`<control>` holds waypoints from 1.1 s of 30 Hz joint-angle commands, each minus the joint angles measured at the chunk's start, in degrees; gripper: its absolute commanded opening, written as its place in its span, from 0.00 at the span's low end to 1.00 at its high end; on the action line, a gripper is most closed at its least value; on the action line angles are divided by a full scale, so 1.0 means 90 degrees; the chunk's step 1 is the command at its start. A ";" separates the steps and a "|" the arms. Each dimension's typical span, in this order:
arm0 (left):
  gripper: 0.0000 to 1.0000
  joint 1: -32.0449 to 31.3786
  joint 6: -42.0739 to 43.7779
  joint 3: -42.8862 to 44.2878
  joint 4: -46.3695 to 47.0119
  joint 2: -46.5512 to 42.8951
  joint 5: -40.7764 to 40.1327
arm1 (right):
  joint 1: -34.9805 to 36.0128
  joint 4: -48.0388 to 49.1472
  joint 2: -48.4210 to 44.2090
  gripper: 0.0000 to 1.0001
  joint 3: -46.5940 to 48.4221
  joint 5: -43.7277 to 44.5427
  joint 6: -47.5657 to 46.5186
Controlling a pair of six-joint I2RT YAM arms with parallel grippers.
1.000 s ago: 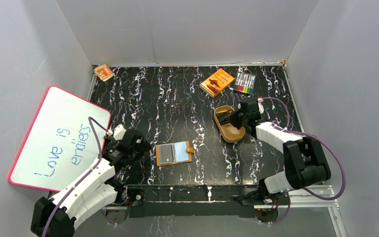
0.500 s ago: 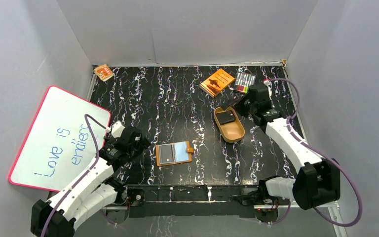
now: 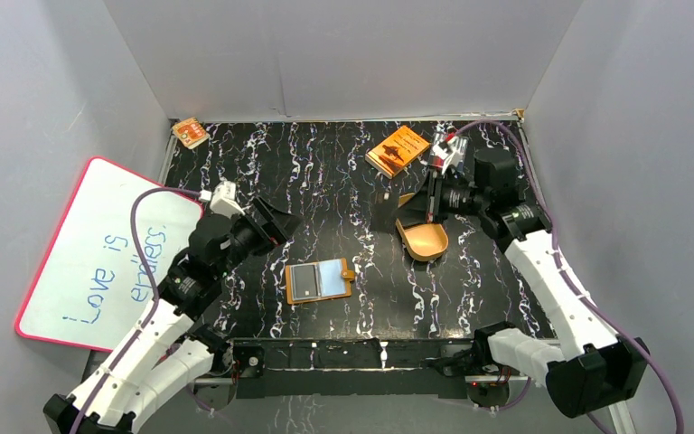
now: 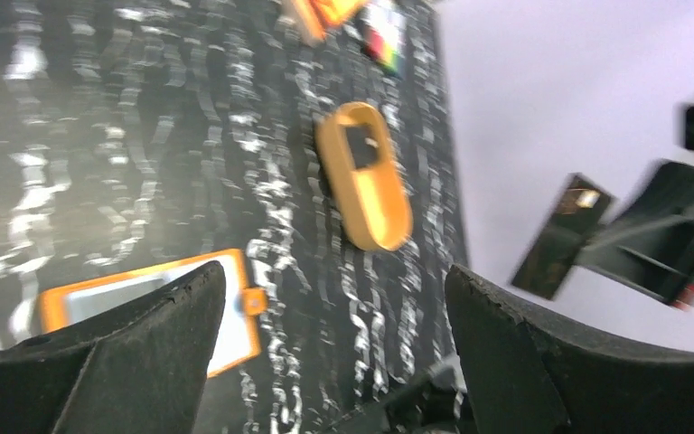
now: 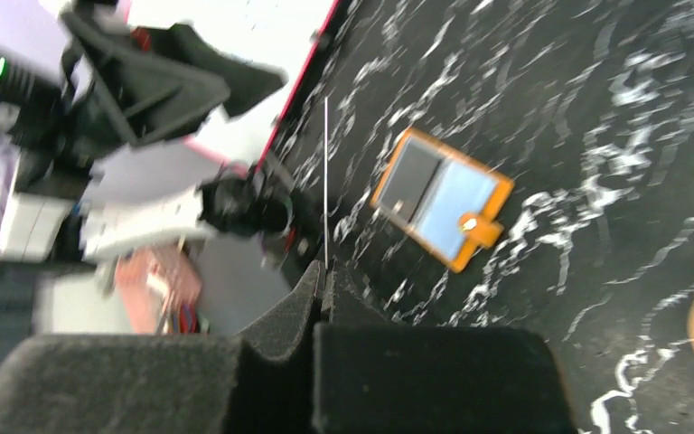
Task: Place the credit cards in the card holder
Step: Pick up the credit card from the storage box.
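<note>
The card holder (image 3: 318, 280) lies open and flat at the table's front centre, with a grey card (image 3: 303, 283) on its left half and a pale blue card (image 3: 332, 276) on its right half. It also shows in the left wrist view (image 4: 145, 298) and the right wrist view (image 5: 441, 197). My right gripper (image 3: 422, 203) hangs in the air above the gold oval tray (image 3: 425, 242), shut on a thin dark card (image 3: 389, 206), which shows edge-on in the right wrist view (image 5: 325, 181). My left gripper (image 3: 276, 221) is open and empty, raised up and to the left of the card holder.
The tray holds a small black block (image 4: 360, 145). An orange book (image 3: 398, 149) and a marker pack (image 3: 449, 152) lie at the back right. A whiteboard (image 3: 108, 253) leans at the left. A small orange box (image 3: 190, 132) sits in the back left corner.
My right gripper rose from the tray with the thin dark card and swung it out to the left. My left arm lifted and moved up and right, toward the middle.
</note>
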 commanded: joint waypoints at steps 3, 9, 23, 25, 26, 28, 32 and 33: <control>0.89 -0.0007 -0.0195 -0.0819 0.2791 -0.0026 0.2753 | 0.0115 0.0819 -0.0457 0.00 -0.0703 -0.1892 -0.0351; 0.89 -0.0007 0.0078 -0.0816 0.1915 0.0176 0.2356 | 0.0120 -0.0190 0.0194 0.00 -0.0601 -0.0745 -0.0975; 0.84 -0.1441 0.1187 0.0621 -0.0277 0.3332 0.0697 | 0.0463 -0.0502 0.0538 0.00 -0.1570 0.0021 -0.1045; 0.81 -0.1479 0.1208 0.0638 -0.0293 0.3660 0.0461 | 0.0587 -0.0454 0.0583 0.00 -0.1684 0.0034 -0.0984; 0.80 -0.1503 0.1254 0.0686 -0.0328 0.3828 0.0364 | 0.0638 -0.0395 0.0593 0.00 -0.1749 0.0042 -0.0929; 0.76 -0.1577 0.1395 0.0844 -0.0446 0.4150 0.0035 | 0.0711 -0.0291 0.0571 0.00 -0.1853 0.0068 -0.0834; 0.66 -0.1801 0.1708 0.1160 -0.0632 0.4597 -0.0384 | 0.0738 -0.0189 0.0508 0.00 -0.1963 0.0084 -0.0756; 0.63 -0.1815 0.1757 0.1211 -0.0649 0.4688 -0.0411 | 0.0750 -0.0154 0.0498 0.00 -0.2001 0.0070 -0.0729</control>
